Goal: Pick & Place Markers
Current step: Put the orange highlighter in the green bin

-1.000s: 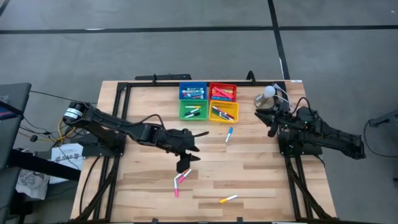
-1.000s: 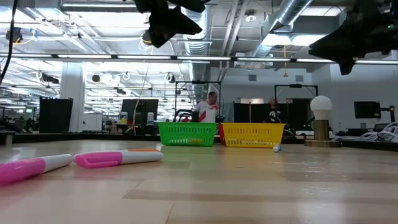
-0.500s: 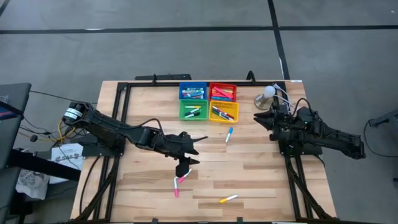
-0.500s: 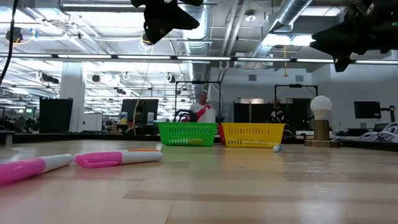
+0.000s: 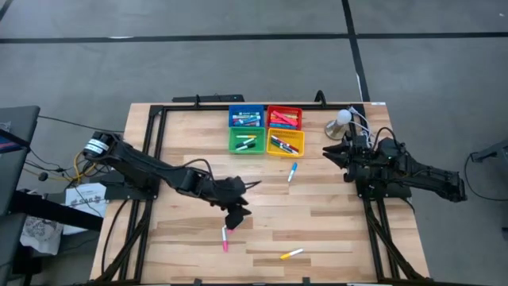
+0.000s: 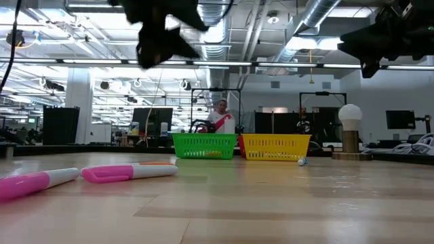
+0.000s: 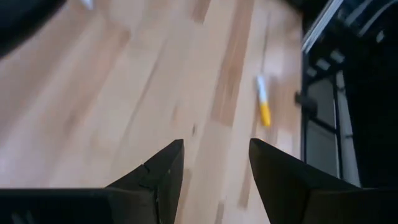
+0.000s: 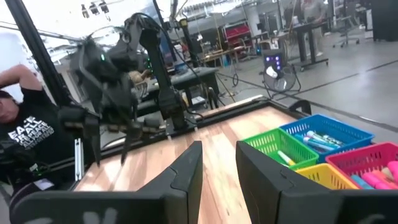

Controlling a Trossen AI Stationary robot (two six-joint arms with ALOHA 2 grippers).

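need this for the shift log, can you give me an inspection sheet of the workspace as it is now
surface: pale wooden table, bare in most places.
job's things: loose markers: pink marker, yellow marker, blue marker; more lie in the blue tray, red tray, green tray and yellow tray.
clutter: white-globed lamp at the table's right rear.
grippers: left tool open above the pink marker, empty; right tool open, empty, at the right edge.
cables: bundle left of the table.
surroundings: person in the room behind.
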